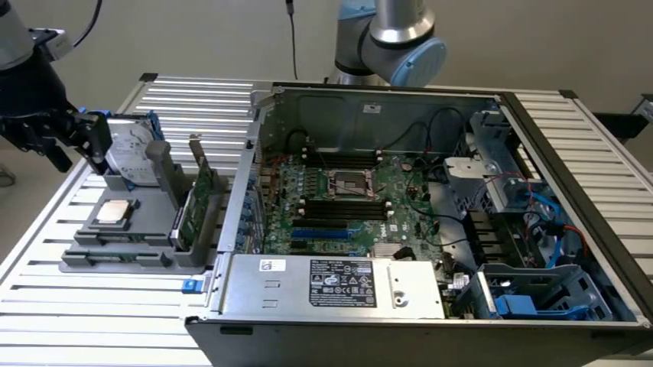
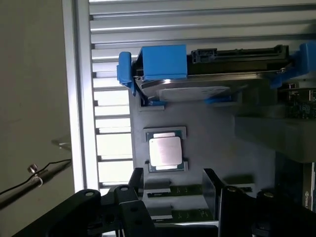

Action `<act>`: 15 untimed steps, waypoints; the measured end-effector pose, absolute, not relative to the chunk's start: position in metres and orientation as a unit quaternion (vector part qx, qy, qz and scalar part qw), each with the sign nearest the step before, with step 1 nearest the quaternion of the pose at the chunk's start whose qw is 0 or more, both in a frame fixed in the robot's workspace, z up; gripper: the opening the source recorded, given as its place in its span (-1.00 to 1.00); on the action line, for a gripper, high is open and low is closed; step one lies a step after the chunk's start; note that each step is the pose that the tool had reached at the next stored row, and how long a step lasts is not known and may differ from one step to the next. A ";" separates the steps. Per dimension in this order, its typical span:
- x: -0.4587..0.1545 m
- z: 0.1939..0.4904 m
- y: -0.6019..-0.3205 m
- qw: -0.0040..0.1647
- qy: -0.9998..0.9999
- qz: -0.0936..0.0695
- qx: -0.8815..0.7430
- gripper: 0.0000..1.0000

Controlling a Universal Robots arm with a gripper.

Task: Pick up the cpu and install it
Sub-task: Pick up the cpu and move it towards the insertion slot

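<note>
Silvery cpu (image 1: 115,212) lies flat on the grey holder tray (image 1: 153,208) at exterior view's left, beside the open computer case (image 1: 408,99). Gripper (image 1: 73,145) hangs over the tray's far end by the hard drive (image 1: 131,157), apart from the cpu.

Wrist view: cpu (image 2: 165,150) seated in the tray (image 2: 222,143) near the blue-bracketed hard drive (image 2: 207,81). Gripper (image 2: 173,178) spread wide, empty, fingertips close to the cpu without contact.

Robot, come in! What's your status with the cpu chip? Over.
Claw open, empty, near the grey holder. Cpu lying flat in holder, untouched. Hard drive upright close beside, nothing over the cpu.
</note>
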State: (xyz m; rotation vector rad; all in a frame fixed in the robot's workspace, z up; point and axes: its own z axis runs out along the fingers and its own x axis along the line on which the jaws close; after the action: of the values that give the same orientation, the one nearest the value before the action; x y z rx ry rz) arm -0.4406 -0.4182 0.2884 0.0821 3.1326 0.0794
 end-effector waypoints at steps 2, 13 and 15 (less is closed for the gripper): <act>-0.441 0.285 -0.419 0.003 0.999 0.025 0.024 0.19; -0.440 0.265 -0.420 0.001 1.000 0.025 0.010 0.19; -0.440 0.261 -0.420 0.001 1.000 0.025 0.006 0.19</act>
State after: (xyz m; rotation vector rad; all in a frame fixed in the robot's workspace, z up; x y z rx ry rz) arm -0.4400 -0.4200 0.2611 0.0193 3.1385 0.0795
